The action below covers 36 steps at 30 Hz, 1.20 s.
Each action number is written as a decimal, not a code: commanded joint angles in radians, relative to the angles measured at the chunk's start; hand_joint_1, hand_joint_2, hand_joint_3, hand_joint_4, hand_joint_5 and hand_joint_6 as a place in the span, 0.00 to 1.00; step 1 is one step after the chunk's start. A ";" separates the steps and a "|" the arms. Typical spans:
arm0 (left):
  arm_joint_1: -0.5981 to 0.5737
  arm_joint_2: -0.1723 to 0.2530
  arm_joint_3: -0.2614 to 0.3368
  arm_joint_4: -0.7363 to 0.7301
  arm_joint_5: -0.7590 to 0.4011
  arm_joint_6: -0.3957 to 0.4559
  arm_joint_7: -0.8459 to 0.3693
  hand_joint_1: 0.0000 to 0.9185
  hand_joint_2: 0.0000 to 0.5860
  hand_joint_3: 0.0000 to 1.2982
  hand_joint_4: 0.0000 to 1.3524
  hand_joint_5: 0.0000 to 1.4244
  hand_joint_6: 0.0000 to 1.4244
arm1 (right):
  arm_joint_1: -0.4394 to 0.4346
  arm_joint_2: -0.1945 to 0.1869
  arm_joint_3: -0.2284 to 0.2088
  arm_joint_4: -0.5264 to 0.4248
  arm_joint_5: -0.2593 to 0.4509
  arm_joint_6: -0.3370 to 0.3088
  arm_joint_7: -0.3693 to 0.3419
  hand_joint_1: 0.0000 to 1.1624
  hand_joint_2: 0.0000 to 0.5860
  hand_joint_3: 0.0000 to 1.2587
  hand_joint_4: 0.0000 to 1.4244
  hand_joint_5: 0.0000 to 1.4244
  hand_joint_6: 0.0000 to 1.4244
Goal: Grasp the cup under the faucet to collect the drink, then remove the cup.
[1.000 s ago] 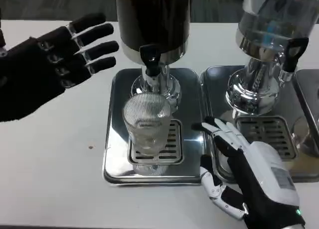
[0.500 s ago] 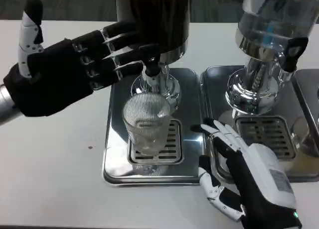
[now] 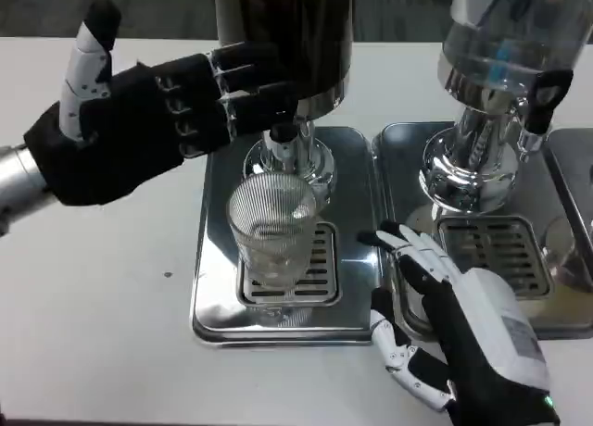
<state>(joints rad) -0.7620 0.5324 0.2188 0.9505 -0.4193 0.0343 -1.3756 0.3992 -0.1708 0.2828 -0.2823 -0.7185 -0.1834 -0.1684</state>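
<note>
The cup (image 3: pixel 274 230), a ribbed clear glass, is seen at the centre of the frame, upright on the slotted grate (image 3: pixel 313 267) of a steel drip tray (image 3: pixel 211 287), directly below the faucet (image 3: pixel 283 134) of the dark dispenser (image 3: pixel 283 37). No liquid can be made out in it with certainty.

The left hand (image 3: pixel 148 120) is located in the upper left of the frame, fingers extended and slightly parted, their tips overlapping the faucet lever; contact with the lever cannot be confirmed. Nothing is held by it. The right hand (image 3: pixel 445 315) is located in the lower right, fingers spread, holding nothing, just beside the tray's right edge and apart from the cup.

Risks noted, as judgement:

- The cup is unsecured. If the lever is pressed by the left hand before the cup is gripped, the glass may be nudged off line and the drink sent onto the grate.
- The ribbed, transparent wall is judged slippery; a shallow grip by the right hand could let it slide or tip, particularly once filled.
- The raised tray rim lies between the right hand and the cup; a low approach may catch it.
- The second dispenser (image 3: pixel 505 93), at upper right, stands near the right hand's path and could be struck on withdrawal.
- A filled cup lifted too quickly may spill onto the desk (image 3: pixel 93 333).
</note>
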 commanded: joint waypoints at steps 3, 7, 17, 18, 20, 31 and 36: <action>-0.013 -0.008 -0.005 -0.019 0.029 -0.079 0.029 0.00 0.16 0.16 0.08 0.09 0.03 | -0.002 0.000 -0.001 0.009 0.010 0.003 -0.011 0.45 1.00 0.17 0.07 0.05 0.14; -0.010 -0.020 -0.007 -0.016 0.035 -0.100 0.037 0.00 0.16 0.16 0.08 0.09 0.03 | -0.004 0.005 0.000 0.013 0.013 0.004 -0.013 0.45 1.00 0.17 0.07 0.05 0.14; -0.017 -0.048 -0.009 -0.008 0.046 -0.108 0.039 0.00 0.17 0.17 0.08 0.09 0.03 | -0.003 0.017 0.003 0.025 0.021 0.005 -0.019 0.45 1.00 0.17 0.08 0.05 0.14; -0.018 -0.051 -0.010 -0.008 0.048 -0.110 0.040 0.00 0.17 0.17 0.08 0.09 0.03 | -0.003 0.018 0.004 0.025 0.021 0.007 -0.019 0.45 1.00 0.17 0.08 0.05 0.14; -0.019 -0.055 -0.013 -0.007 0.051 -0.115 0.040 0.00 0.17 0.17 0.08 0.09 0.03 | -0.002 0.020 0.005 0.026 0.022 0.009 -0.019 0.45 1.00 0.17 0.08 0.05 0.14; -0.030 -0.080 -0.017 -0.014 0.051 -0.135 0.052 0.00 0.17 0.18 0.09 0.10 0.04 | 0.010 0.024 0.008 0.027 0.030 0.008 -0.030 0.45 1.00 0.17 0.08 0.05 0.14; -0.036 -0.084 -0.014 -0.018 0.046 -0.127 0.050 0.00 0.17 0.18 0.10 0.10 0.04 | 0.006 0.023 0.009 0.030 0.032 0.009 -0.030 0.44 1.00 0.17 0.08 0.05 0.14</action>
<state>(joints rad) -0.7845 0.4513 0.2120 0.9424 -0.3821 -0.0898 -1.3228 0.3994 -0.1531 0.2919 -0.2609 -0.6961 -0.1795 -0.1851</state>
